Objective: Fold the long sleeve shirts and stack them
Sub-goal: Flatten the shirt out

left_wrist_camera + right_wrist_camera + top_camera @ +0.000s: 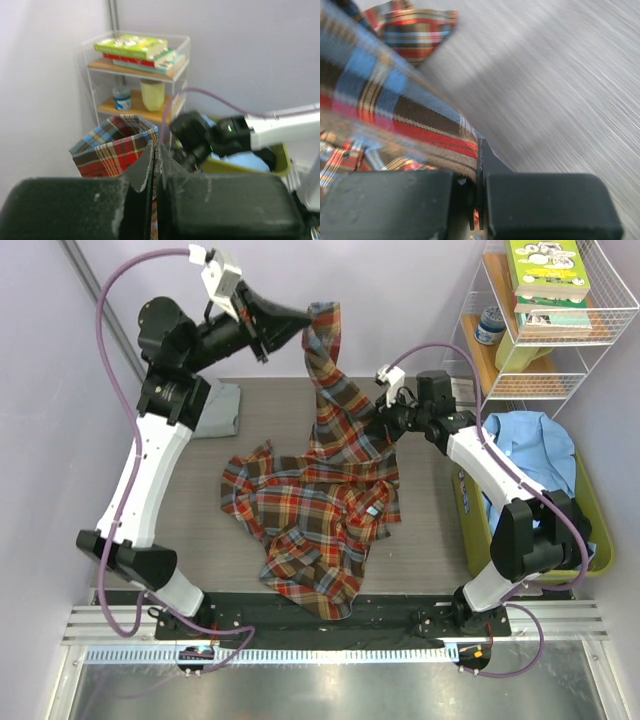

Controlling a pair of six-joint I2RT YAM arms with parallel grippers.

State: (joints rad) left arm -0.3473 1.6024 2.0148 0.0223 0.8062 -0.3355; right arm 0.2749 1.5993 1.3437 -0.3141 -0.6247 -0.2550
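The left arm and right arm share white link shells, black joint housings and black bases, each trailed by a looping purple cable. The black fingers carry pale scuffs; a small green light seems to glow on the right wrist.

The black left gripper at the bottom middle is pinching the red, brown and blue plaid cloth shirt with its jaws pressed together. A white wire shelf in the upper left is holding green books, a yellow cup and a little blue jar.
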